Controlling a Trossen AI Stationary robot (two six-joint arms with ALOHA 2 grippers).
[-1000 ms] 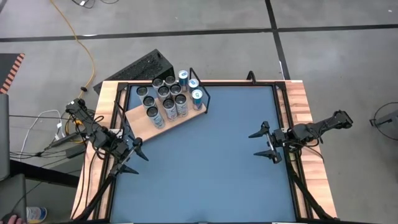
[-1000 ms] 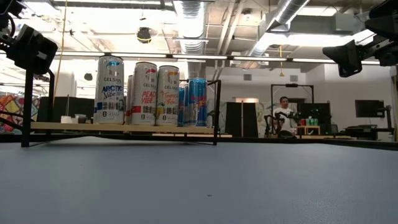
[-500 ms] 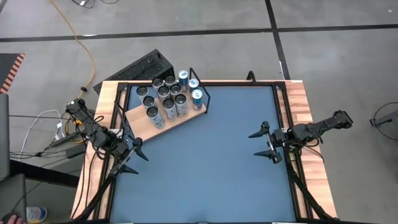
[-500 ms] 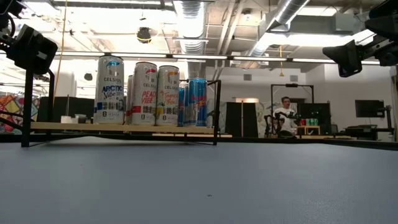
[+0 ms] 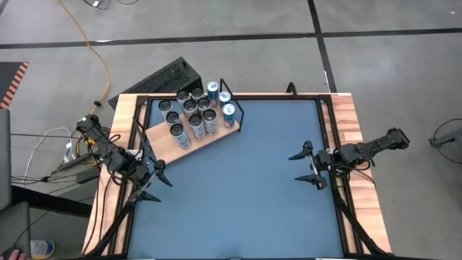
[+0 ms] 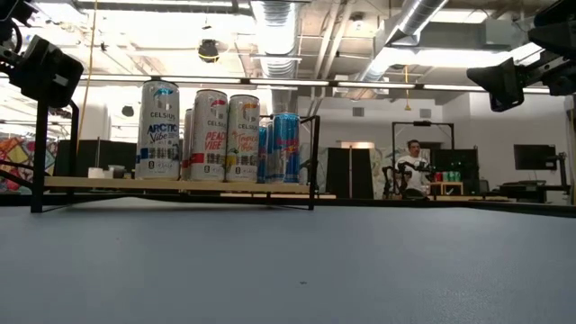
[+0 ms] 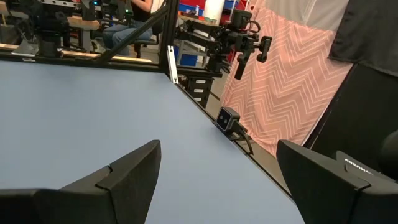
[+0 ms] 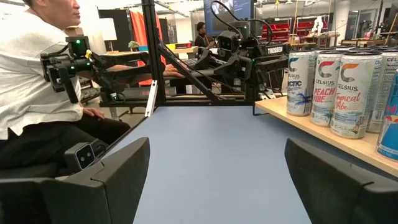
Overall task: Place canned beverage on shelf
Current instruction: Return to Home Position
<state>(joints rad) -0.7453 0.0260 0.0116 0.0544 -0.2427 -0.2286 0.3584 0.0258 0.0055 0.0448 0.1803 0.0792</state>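
The shelf (image 5: 216, 136), a pale-wood board with a black wire frame (image 5: 234, 101) at one end, lies slantwise on the blue tabletop (image 5: 238, 195) at its far left corner. Several cans (image 5: 193, 112) stand upright on it; they show in the low view as cans (image 6: 211, 135) and in the right wrist view as cans (image 8: 336, 81). My left gripper (image 5: 159, 184) hovers open at the table's left edge, nothing between its fingers (image 7: 127, 177). My right gripper (image 5: 294, 167) hovers open at the right edge, also empty, with its fingers (image 8: 109, 177) pointing level toward my left arm.
A wooden border (image 5: 115, 173) and black rails frame the table. A small camera (image 7: 227, 118) sits at the table's near edge. A seated person (image 8: 37, 81) is beyond the table's near side. The blue surface between the two arms lies bare.
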